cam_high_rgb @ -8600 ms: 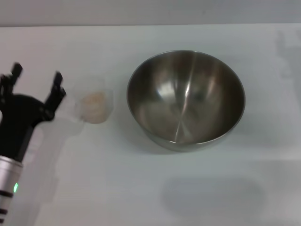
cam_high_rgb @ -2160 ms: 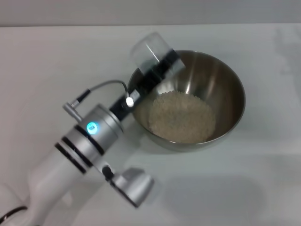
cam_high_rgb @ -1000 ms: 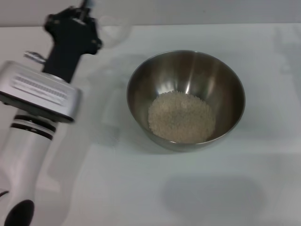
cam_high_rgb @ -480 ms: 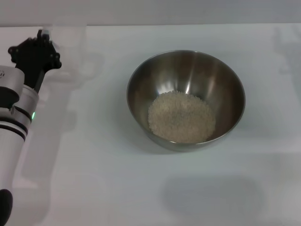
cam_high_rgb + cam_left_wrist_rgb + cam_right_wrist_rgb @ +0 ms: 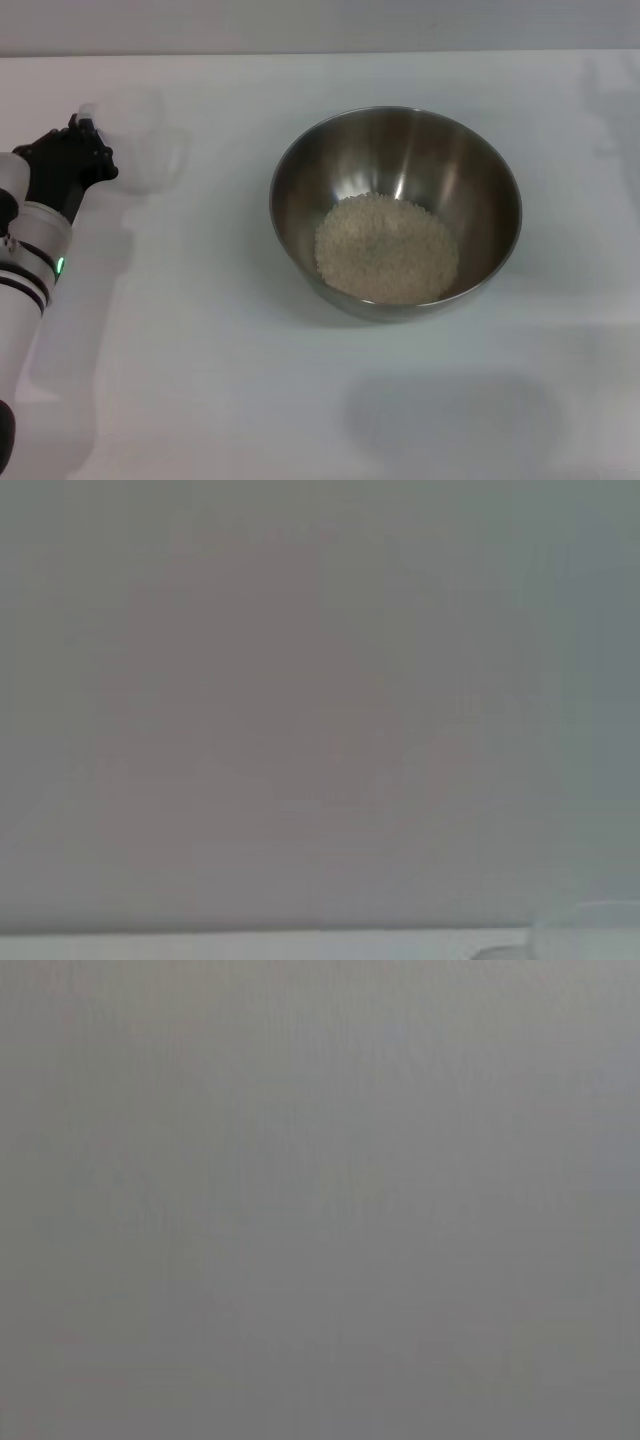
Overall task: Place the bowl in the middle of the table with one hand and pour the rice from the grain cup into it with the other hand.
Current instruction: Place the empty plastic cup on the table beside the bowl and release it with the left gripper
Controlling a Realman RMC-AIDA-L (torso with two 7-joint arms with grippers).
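- The table (image 5: pixel 250 400) is a plain white top that fills nearly all of the head view, with a grey strip of wall along 12 o'clock.
- The bowl (image 5: pixel 440 140) stands upright just right of the table's middle; it is round shiny steel and by far the widest thing on the top.
- The rice (image 5: pixel 386 248) lies in a pale heap on the bowl's floor, toward its 6 o'clock side, with bare steel wall above it toward 12 o'clock.
- The left arm comes in from the 8 o'clock corner, a white sleeve with dark bands and a small green light, ending in a black wrist at 9 o'clock.
- The left gripper (image 5: pixel 85 140) is at the table's 9 to 10 o'clock edge, well apart from the bowl, and is clamped on the cup.
- The cup (image 5: pixel 145 135) is clear and nearly colourless, just beyond the gripper toward 3 o'clock; whether it touches the table I cannot tell.
- The left wrist view shows blank grey with a pale band along one edge and part of the clear cup in one corner.
- The right gripper shows nowhere; the right wrist view is blank grey.
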